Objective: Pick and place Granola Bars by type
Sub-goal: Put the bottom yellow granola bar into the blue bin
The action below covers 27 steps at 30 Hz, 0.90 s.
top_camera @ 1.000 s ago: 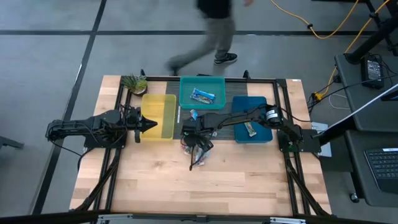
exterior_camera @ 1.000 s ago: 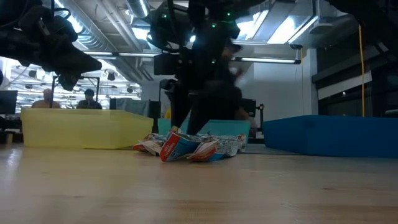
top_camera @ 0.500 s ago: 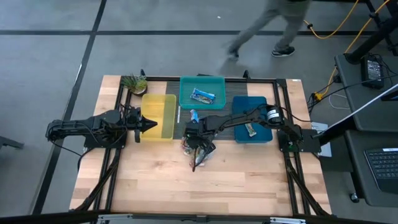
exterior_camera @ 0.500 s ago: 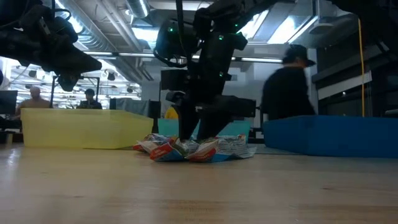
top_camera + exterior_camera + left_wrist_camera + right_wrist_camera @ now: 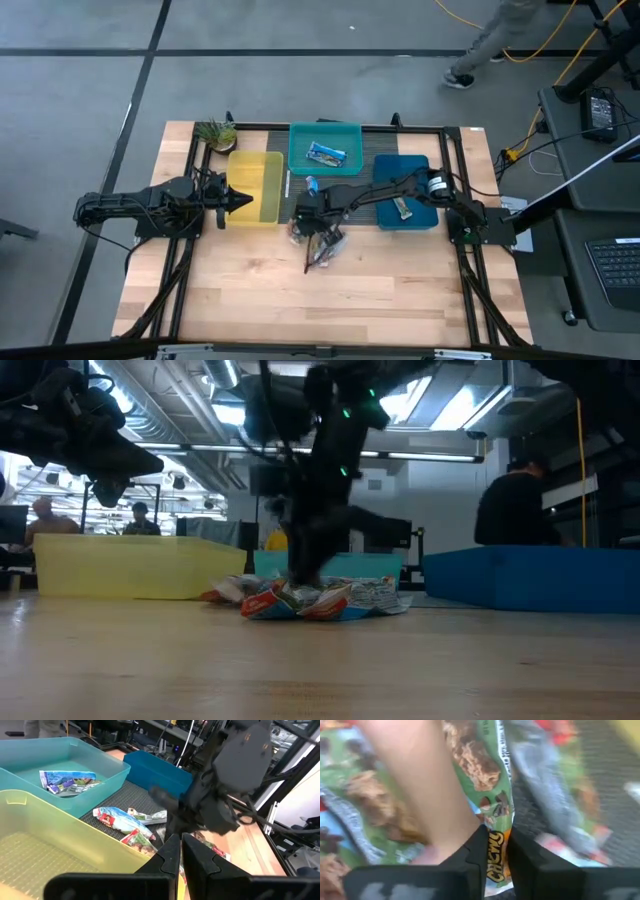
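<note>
A: Since half a second ago the right gripper (image 5: 318, 228) is lowered further into the pile of Granola Bars (image 5: 318, 238); the person at the back has moved to the far right of the floor (image 5: 490, 40). The left arm is unchanged.

B: Right claw state?

A: In the right wrist view the fingers (image 5: 470, 865) are nearly together, with a thin strip of a green wrapper marked "CHEWY" (image 5: 495, 847) seen between them. Whether it is actually pinched cannot be told.

B: Left?

A: The left gripper (image 5: 240, 201) is held clenched, nothing in it, above the near wall of the yellow bin (image 5: 255, 186).

B: Where are the bars?

A: Most are heaped at the table's middle, just in front of the gap between the yellow bin and the blue bin (image 5: 405, 192). A blue-white bar (image 5: 326, 153) and a purple one are seen in the teal bin (image 5: 325, 148), one tan bar (image 5: 402, 207) in the blue bin.

B: Edges, free room?

A: The pile is well apart from every table edge. Bare wood (image 5: 330, 300) is left open across the whole front half. The bins are crowded along the rear, with a small plant (image 5: 215, 133) at the rear left corner.
</note>
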Each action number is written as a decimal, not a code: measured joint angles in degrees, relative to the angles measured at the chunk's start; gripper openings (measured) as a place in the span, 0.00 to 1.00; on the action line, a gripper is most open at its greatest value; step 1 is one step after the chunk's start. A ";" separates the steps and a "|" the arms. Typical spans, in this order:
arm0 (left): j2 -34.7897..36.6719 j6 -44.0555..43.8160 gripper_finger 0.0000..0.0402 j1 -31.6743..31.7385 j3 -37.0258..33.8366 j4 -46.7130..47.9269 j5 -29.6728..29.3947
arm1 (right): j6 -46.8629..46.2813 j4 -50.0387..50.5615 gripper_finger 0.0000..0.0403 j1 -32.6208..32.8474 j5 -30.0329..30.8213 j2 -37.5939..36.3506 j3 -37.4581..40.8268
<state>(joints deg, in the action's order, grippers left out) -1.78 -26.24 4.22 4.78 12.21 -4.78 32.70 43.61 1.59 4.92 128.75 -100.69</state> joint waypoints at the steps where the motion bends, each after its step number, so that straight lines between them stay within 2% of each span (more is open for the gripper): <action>1: 0.00 -0.04 0.03 0.01 0.00 0.00 -0.01 | -0.88 1.49 0.15 -0.02 0.91 0.00 -2.15; 6: 0.00 -0.04 0.03 0.01 0.00 0.00 -0.02 | -7.15 11.83 0.15 -0.47 5.03 -0.28 -15.75; 12: 0.00 -0.04 0.03 0.00 0.00 0.00 -0.02 | -20.88 25.47 0.15 -2.30 5.31 -0.47 -34.16; 17: 0.01 0.39 0.03 0.01 0.00 0.00 -0.01 | -30.58 25.86 0.15 -3.74 3.63 -7.12 -30.05; 24: 0.02 0.42 0.03 0.01 0.00 0.00 0.07 | -41.89 40.06 0.15 -5.77 2.98 -9.41 -29.49; 27: 0.02 0.44 0.03 0.00 0.00 0.00 0.07 | -44.35 46.02 0.15 -6.39 4.92 -10.54 -29.44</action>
<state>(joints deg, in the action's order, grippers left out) -1.76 -25.80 4.22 4.78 12.21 -4.71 -11.65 89.63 -4.80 9.84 118.21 -130.13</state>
